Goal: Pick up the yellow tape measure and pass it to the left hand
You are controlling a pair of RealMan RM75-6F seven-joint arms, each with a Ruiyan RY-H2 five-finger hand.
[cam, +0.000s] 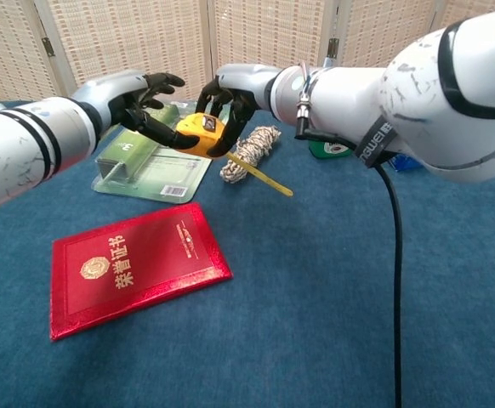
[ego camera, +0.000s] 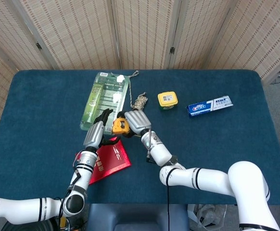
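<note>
Bench [ego camera: 236,159], blue cloth top, carries everything; woven screens behind it.

Green blister pack [ego camera: 105,98] lies flat at the far left-centre; whatever it holds is too small to make out. Red booklet [cam: 133,265] lies flat on the near side, gold characters on its cover, partly under my left arm in the head view.

My right robot hand [ego camera: 137,121] is raised off the bench with its fingers curled over the yellow tape measure [cam: 200,134], gripping it from the right side. A short length of yellow blade hangs out of the case, slanting down to the right. My left robot hand [cam: 143,108] is just beside it, fingers spread, dark fingertips reaching under and against the case's left edge; it has no grip on it that I can see.

Blue toothpaste box [ego camera: 210,106] lies well to the right. Coil of rope [cam: 252,151] lies just behind the tape measure. Small yellow-lidded tub [ego camera: 167,99], lid on, contents hidden.
</note>
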